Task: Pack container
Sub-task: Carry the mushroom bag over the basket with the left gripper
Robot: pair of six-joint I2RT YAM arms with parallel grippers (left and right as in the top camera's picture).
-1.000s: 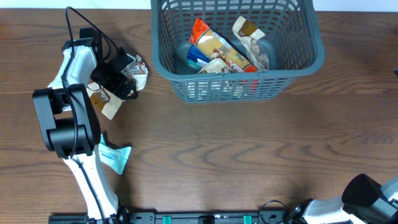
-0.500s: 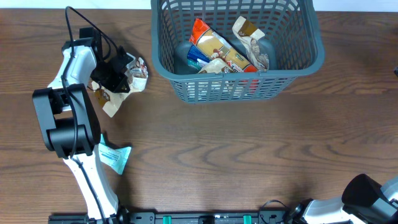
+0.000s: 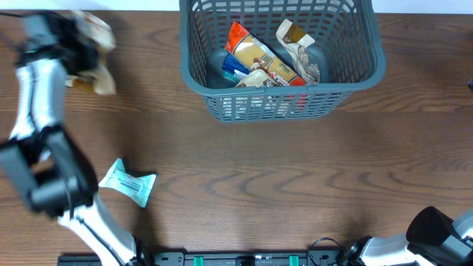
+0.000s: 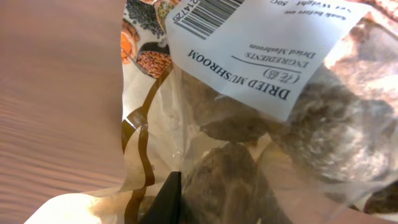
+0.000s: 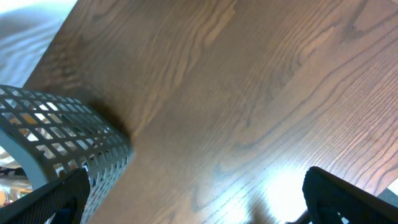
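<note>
The left gripper point(image 3: 77, 48) appears clamped on the dried mushroom packet point(image 4: 280, 124), which fills its wrist view with one dark fingertip point(image 4: 165, 199) at the packet's lower edge. The basket point(image 3: 194, 81) stands well apart to that gripper's right, its long axis running across the table, already holding several packets. A teal packet point(image 3: 127, 182) lies nearer the robot than the basket, off its left wall. The right gripper point(image 5: 199, 214) is spread wide, empty, and farther from the basket than the left.

My overhead camera looks straight down on the brown wood-grain worktop point(image 3: 295, 170). The left wrist camera sits right up against a clear dried-mushroom packet point(image 4: 261, 93). The right wrist camera looks slantwise at a corner of the grey-green slotted plastic basket point(image 5: 68, 143), which overhead also shows.
</note>
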